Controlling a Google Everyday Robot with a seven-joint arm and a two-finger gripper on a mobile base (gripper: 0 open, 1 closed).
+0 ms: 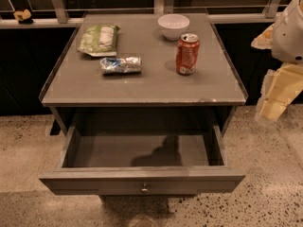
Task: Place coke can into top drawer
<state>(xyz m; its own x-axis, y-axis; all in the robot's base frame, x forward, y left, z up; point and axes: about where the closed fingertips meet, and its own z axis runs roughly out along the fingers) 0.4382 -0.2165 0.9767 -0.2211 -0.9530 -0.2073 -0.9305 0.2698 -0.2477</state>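
The coke can (188, 54) stands up straight on the grey table (142, 86), near the white bowl (173, 26), silver top up, so its long way goes up and down. It looks light and hard but easy to dent (a bit slippery too), so I would hold it round the middle of its sides. The top drawer (142, 176) is pulled open below. The gripper (273, 103) hangs off to the right, away from the can; it is wide apart.
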